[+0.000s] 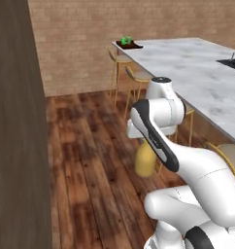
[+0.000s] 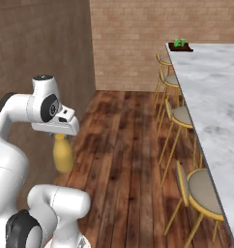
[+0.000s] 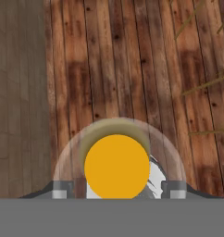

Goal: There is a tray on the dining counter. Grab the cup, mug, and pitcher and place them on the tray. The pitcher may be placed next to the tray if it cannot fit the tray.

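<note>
No brand, label or writing can be read on anything here.

The mustard-yellow, bottle-shaped pitcher (image 2: 63, 155) with a rounded body and narrow neck hangs upright under the white arm's hand, above the dark, knotty wooden plank floor (image 2: 124, 145). In the left base view its smooth yellow body (image 1: 145, 161) shows partly behind the arm's glossy white and black link. In the hand view the pitcher (image 3: 116, 166) is seen from straight above as a flat orange-yellow disc ringed by a pale, translucent rim, with the gripper (image 3: 118, 189) at its neck; the two small grey fingertips (image 3: 62, 189) stand one on either side of it, pinching the pitcher between them.

Well apart, at the far end of the long white-grey marble-topped dining counter, sits the dark brown rectangular tray (image 1: 129, 44) with a raised rim. Two small bright green vessels stand on it close together (image 2: 180, 42); at this distance I cannot tell which is the cup and which the mug.

Along the counter's near side stands a row of stools with thin golden metal legs and round grey seats (image 2: 202, 190). A pale brick wall (image 2: 133, 43) closes the room behind, and a dark wood-grained panel (image 1: 15, 136) rises at the left of the left base view.
</note>
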